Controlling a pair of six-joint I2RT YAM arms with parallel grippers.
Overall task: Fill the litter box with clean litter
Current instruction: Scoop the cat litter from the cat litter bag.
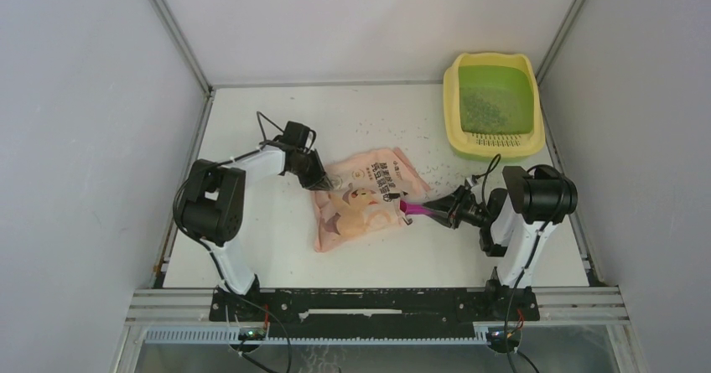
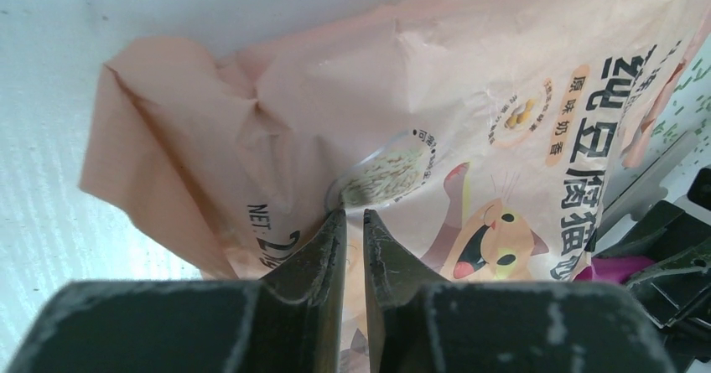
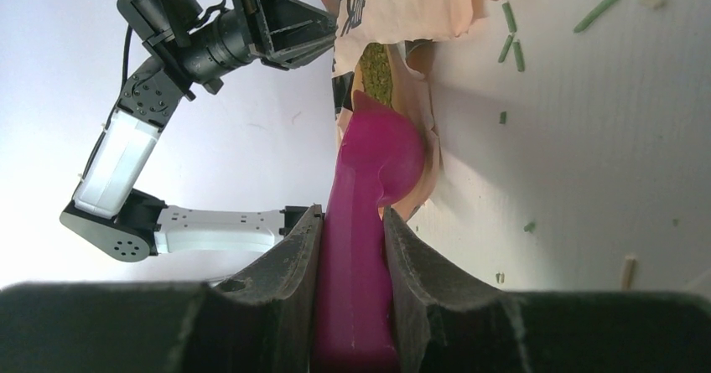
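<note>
left gripper (image 2: 352,215): jaws nearly together, pinching a fold of the bag (image 2: 402,96). The bag lies flat on the table (image 1: 268,247), printed side up, running from the left gripper's tips across to the right gripper (image 3: 352,215).

right gripper: clamped on the handle of the scoop (image 3: 373,163), which fills the gap between the jaws. The scoop bowl sticks out straight ahead of the tips, into the ragged open mouth of the bag. Greenish litter (image 3: 379,61) shows inside the mouth just past the bowl. The two grippers face each other with the bag between them.

litter box (image 1: 454,117): well apart from both grippers, off to the far side of the right gripper. It sits upright, with its slotted step (image 1: 496,141) on the edge nearest the right gripper. A patch of litter lies in its green basin. Stray granules lie on the table between the box and the right gripper, and beside the scoop.
</note>
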